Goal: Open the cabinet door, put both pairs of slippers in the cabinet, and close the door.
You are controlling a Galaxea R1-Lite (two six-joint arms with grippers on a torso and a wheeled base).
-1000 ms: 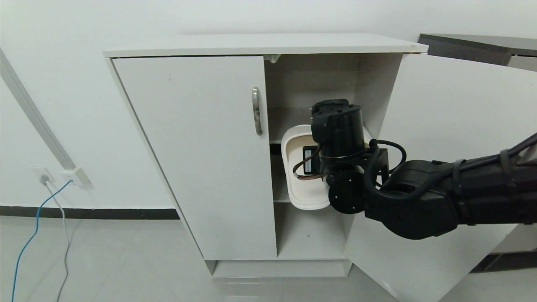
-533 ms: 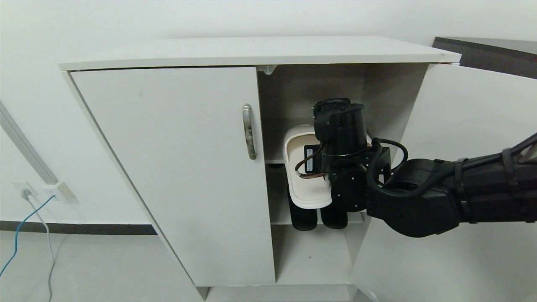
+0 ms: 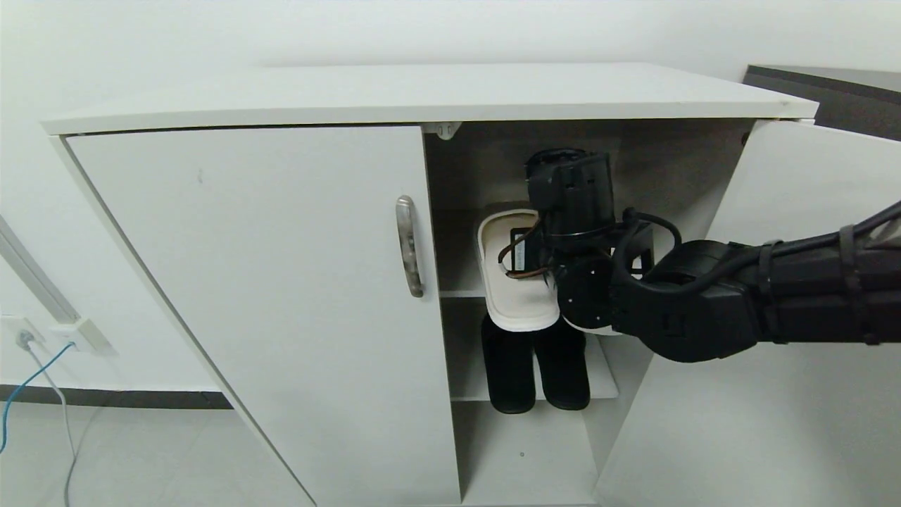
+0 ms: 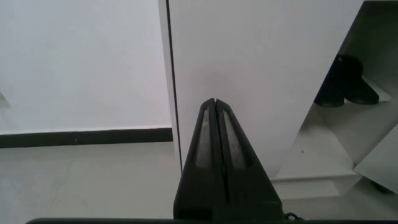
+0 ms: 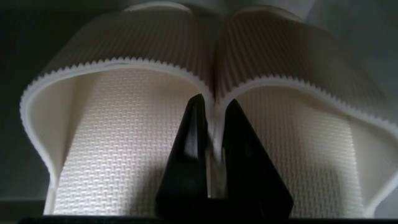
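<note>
The cabinet (image 3: 422, 91) stood with its right door (image 3: 795, 232) swung open and its left door (image 3: 267, 282) closed. The black pair (image 3: 535, 373) lay on the lower shelf (image 3: 604, 377), heels outward. The white pair (image 3: 517, 310) sat at upper-shelf level, heels projecting past the front edge; I could not tell whether the soles rested on it. My right gripper (image 5: 214, 102) was narrowed onto the two adjoining strap edges, pinching both white slippers together. My left gripper (image 4: 214, 102) was closed on nothing, facing the left door. Step in hand, by my judgement: stowing the second pair. The next move calls for pushing deeper, releasing, withdrawing clear, then closing the right door
</note>
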